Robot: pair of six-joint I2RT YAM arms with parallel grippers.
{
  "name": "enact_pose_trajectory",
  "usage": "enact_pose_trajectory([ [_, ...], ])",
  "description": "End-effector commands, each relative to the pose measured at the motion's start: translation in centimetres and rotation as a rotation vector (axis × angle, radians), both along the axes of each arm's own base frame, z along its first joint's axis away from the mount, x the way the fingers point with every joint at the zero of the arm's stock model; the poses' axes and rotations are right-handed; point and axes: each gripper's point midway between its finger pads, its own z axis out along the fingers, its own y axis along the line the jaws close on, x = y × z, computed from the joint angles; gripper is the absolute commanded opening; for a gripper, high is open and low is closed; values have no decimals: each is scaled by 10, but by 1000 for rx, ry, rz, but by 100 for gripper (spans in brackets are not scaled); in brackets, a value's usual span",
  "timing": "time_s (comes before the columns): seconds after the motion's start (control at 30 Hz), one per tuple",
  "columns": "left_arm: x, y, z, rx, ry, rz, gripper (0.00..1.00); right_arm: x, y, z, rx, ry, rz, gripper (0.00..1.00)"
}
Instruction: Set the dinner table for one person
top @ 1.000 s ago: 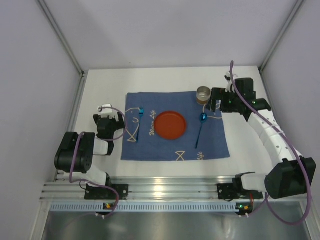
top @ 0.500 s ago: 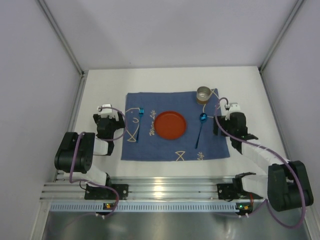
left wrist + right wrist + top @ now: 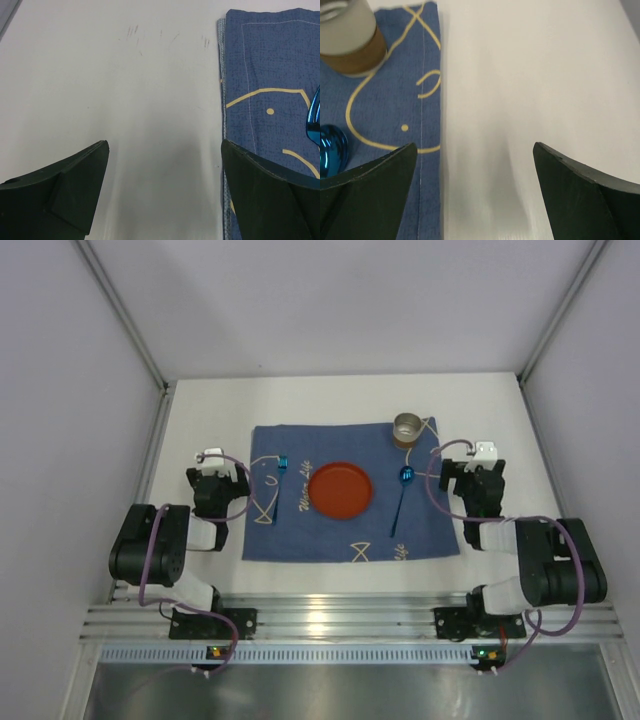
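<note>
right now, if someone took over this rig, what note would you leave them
Left gripper: open, empty, over the dinner table by the left edge of the placemat.
Right gripper: open, empty, by its right edge.
On the placemat: red plate in the middle, blue fork-like utensil left of it, blue spoon right of it, cup at the far right corner.
Done: the setting looks complete.
Left: probably only a check; no knife in view.

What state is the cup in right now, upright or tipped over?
Upright. The cup stands on the placemat's far right corner, its round open rim facing the overhead camera.
</note>
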Motion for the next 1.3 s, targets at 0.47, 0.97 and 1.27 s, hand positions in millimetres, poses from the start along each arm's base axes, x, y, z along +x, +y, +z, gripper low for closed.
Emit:
enact_pose_trajectory([
  [0.47, 11, -1, 25, -2, -100, -9, 99, 13, 2, 47, 36, -258, 53, 100],
  [0.97, 11, -1, 26, -3, -103, -9, 99, 13, 3, 47, 37, -260, 56, 100],
  [1.27, 11, -1, 26, -2, -101, -9, 99, 13, 2, 48, 36, -260, 53, 100],
])
